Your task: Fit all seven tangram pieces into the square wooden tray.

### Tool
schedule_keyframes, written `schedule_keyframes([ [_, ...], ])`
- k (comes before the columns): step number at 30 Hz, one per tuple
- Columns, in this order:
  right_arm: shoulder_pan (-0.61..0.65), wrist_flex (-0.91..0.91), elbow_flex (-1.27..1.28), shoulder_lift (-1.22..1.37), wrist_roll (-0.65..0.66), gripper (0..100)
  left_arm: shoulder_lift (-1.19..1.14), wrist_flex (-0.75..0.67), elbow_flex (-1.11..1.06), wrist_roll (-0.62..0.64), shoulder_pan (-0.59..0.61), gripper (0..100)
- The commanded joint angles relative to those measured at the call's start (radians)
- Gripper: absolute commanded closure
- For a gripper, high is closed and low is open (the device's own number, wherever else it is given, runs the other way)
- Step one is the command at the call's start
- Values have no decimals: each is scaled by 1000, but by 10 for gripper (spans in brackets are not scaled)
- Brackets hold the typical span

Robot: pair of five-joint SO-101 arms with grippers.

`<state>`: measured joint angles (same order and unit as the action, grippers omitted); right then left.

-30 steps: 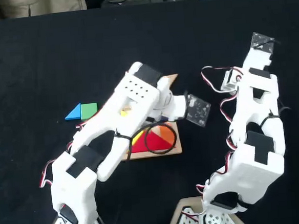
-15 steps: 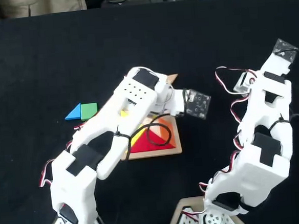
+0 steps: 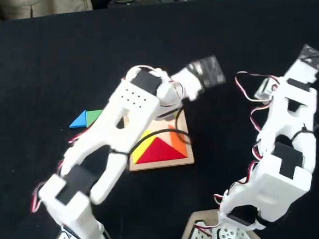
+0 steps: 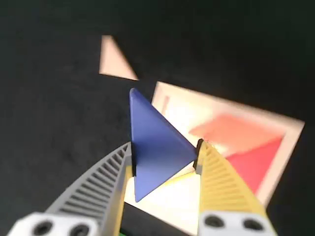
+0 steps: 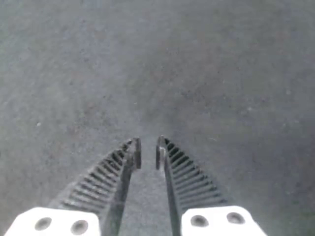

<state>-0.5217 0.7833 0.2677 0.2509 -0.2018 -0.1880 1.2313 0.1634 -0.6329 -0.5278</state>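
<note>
At the far left of the black table cloth (image 3: pixel 29 63), I read a light blue triangle (image 3: pixel 78 121) lying flat. A green square (image 3: pixel 96 116) sits touching its right side, and the left arm (image 3: pixel 131 102) partly covers that square.

The left arm runs diagonally up and to the right, crossing above the near left part of the square wooden tray (image 3: pixel 163 163). In the high view the tray holds a yellow piece (image 3: pixel 140 148) on its left, a red triangle (image 3: pixel 160 151) in the middle near the front rim, and an orange piece (image 3: pixel 179 136) on its right. The arm hides the far part of the tray.

In the left wrist view, the left gripper (image 4: pixel 164 146) is clamped on a dark blue triangle (image 4: pixel 155 140), one finger on each side. The piece hangs above the tray, with its long point towards a tray corner. A pale triangle (image 4: pixel 113 60) lies on the cloth just beyond that corner, apart from the tray.

At the right, the right arm (image 3: pixel 284 138) stands well clear of the tray. The right gripper (image 5: pixel 148 153) is closed down to a slim gap, grips nothing, and faces bare cloth.
</note>
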Motion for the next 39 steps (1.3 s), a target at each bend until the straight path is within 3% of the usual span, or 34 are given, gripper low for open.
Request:
schedule_keyframes([
  [1,-20,-17,-56,-16,-18,932,163,-15,-48,634,22,960],
  [3,-18,-17,-56,-16,-18,932,193,-44,-110,891,54,960],
  [5,-17,-17,-54,-16,-14,932,198,-124,-176,1071,71,960],
  [11,-14,-17,-54,-12,-14,932,196,-296,-335,1382,50,956],
  [18,-12,-18,-54,-10,-14,932,196,-324,-349,1401,-30,969],
  [24,3,-18,-54,-10,-12,932,195,-370,-426,1413,30,970],
  [28,3,-18,-54,-10,-12,932,183,-397,-446,1494,13,971],
  [34,3,-18,-54,-8,-12,932,181,-466,-466,1412,-53,969],
  [36,3,-18,-54,-8,-12,932,175,-485,-472,1475,-56,970],
  [39,3,-18,-54,-8,-12,932,173,-539,-501,1760,-44,969],
])
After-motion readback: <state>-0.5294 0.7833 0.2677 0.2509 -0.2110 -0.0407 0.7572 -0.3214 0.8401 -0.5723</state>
